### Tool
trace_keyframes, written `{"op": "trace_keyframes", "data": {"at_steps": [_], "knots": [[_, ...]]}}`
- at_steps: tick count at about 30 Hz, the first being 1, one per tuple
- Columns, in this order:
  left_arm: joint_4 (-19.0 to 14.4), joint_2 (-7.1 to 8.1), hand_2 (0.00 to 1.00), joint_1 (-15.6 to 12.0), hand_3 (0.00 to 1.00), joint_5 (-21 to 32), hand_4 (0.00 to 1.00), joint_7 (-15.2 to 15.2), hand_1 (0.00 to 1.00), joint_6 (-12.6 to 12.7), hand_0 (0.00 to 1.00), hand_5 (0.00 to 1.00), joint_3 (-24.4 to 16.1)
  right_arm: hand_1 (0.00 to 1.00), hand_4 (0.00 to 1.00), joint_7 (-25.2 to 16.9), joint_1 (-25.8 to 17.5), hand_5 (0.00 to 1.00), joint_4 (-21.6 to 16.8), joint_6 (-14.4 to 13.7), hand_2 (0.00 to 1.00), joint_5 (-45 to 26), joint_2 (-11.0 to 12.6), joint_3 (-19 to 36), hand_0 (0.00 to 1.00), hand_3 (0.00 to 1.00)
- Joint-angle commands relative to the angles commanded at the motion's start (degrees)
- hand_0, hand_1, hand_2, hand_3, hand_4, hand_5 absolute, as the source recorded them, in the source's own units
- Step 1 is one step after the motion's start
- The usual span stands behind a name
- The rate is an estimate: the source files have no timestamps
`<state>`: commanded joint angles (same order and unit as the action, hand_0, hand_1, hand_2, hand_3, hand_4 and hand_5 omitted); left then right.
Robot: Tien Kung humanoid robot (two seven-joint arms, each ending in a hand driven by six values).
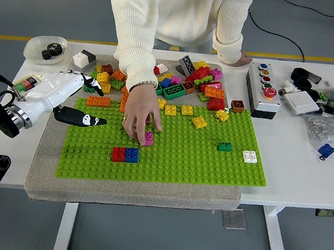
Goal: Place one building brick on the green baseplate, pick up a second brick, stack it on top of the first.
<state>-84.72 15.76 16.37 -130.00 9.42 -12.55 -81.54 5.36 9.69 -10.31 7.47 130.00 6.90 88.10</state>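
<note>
Left hand (pixel 69 98) sits at the left edge of the green baseplate (pixel 210 164), fingers spread and holding nothing: thumb out low over the plate's corner, the other fingers reaching toward the orange brick (pixel 99 101) at the plate's far-left edge. Right hand isn't in the picture. Progress: I read this as barely started. Several single bricks are already on the plate: a red-and-blue pair (pixel 125 154) side by side near the front left, a small green brick (pixel 225 146) and a white one (pixel 250 156) toward the right, yellow ones (pixel 200 122) near the far edge. None of them has a second brick on top as far as I can see, so no stack yet. The person's hand (pixel 138 116) comes down from the far side and rests on the magenta brick (pixel 148 138) in the middle-left of the plate; can't tell from this angle whether it's pressing it down or lifting it. The loose brick pile (pixel 183 82) lies along the far edge, mostly off the plate on the grey mat (pixel 41 166). Left to do: robot hand needs to close on a brick, seat it on the plate, fetch a second, press it onto the first. Risk: person's arm is across the work area, so the reach path is shared.
</note>
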Motion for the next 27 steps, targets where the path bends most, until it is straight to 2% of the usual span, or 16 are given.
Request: {"op": "trace_keyframes", "data": {"at_steps": [11,18,20,21,26,27], "knots": [[-0.1,-0.01,0.615,0.1,0.574,0.0,0.998,0.0,0.643,-0.1,0.771,0.400,-1.9,0.643,0.830,0.1,0.3,0.409,0.0,0.1,0.715,0.0,-0.1,0.1,0.742,0.602],[0.3,0.34,0.617,0.3,0.576,0.0,0.998,0.0,0.642,-1.2,0.763,0.379,-2.0,0.643,0.831,0.0,0.4,0.409,0.0,0.0,0.715,0.0,0.0,0.0,0.742,0.602],[0.6,0.41,0.617,0.5,0.576,0.0,0.998,0.0,0.642,-1.8,0.763,0.379,-2.0,0.643,0.831,0.0,0.4,0.409,0.0,0.0,0.715,0.0,0.0,0.0,0.742,0.602],[0.8,0.54,0.605,0.9,0.590,0.0,0.998,0.1,0.642,-2.7,0.760,0.338,-1.9,0.643,0.830,0.0,0.5,0.409,0.0,0.0,0.715,0.0,0.0,0.0,0.742,0.602],[2.6,1.52,0.605,2.7,0.590,0.0,0.998,0.9,0.642,-5.5,0.760,0.338,-0.5,0.643,0.830,0.0,0.6,0.409,0.0,-0.1,0.715,0.0,-0.1,0.1,0.742,0.602],[3.0,1.74,0.616,3.3,0.614,0.0,0.998,1.0,0.646,-6.0,0.748,0.297,0.0,0.644,0.830,0.0,0.6,0.410,0.0,-0.1,0.715,0.0,-0.1,0.1,0.742,0.601]]}}
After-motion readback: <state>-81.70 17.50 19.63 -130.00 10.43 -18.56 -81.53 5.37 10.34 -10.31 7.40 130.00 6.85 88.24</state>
